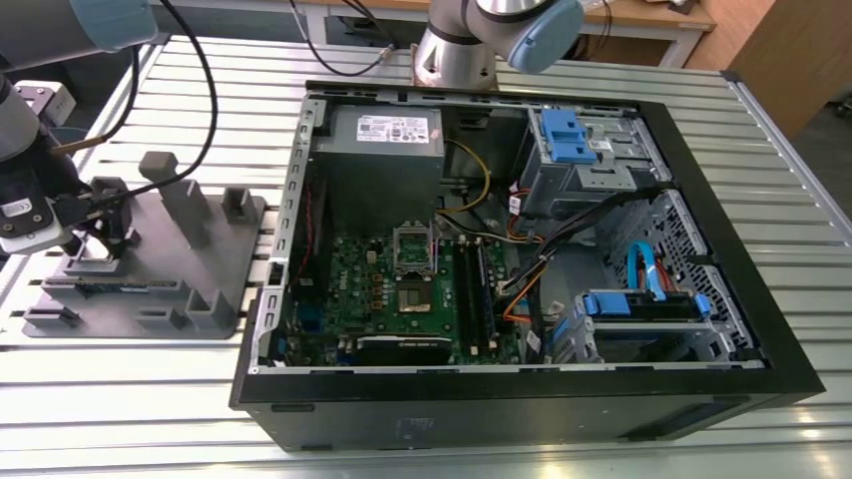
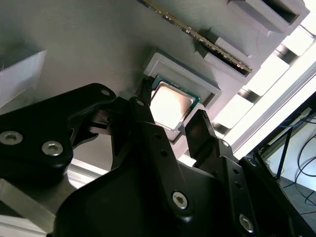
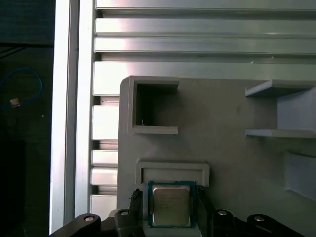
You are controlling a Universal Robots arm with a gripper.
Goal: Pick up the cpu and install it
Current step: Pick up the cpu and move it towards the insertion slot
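The cpu (image 3: pixel 170 205) (image 2: pixel 170 104) lies flat, silvery top up, in a raised-rim pocket (image 3: pixel 173 169) of the grey fixture (image 3: pixel 237 163). The end effector (image 3: pixel 169 198) (image 2: pixel 173 104) hangs over it with its two black fingers (image 3: pixel 136 198) spread, one on each side of the chip. I cannot tell whether either finger touches the chip's edge.

The first wrist view looks straight down and shows one more square recess (image 3: pixel 150 106) in the fixture beyond the chip. The second wrist view looks slantwise and shows one board strip (image 2: pixel 197 37) standing on edge in a slot near the pocket.

The exterior view gives the wider setting. The end effector (image 1: pixel 83 228) sits at that view's left, above the fixture (image 1: pixel 174 289), on the slatted metal tabletop (image 1: pixel 134 399). Just beside the fixture, towards the exterior view's right, lies one open computer case (image 1: pixel 533 399). It holds one green motherboard (image 1: pixel 386 299), one metal-framed socket (image 1: pixel 414 249) and two blue drive brackets (image 1: pixel 570 135).
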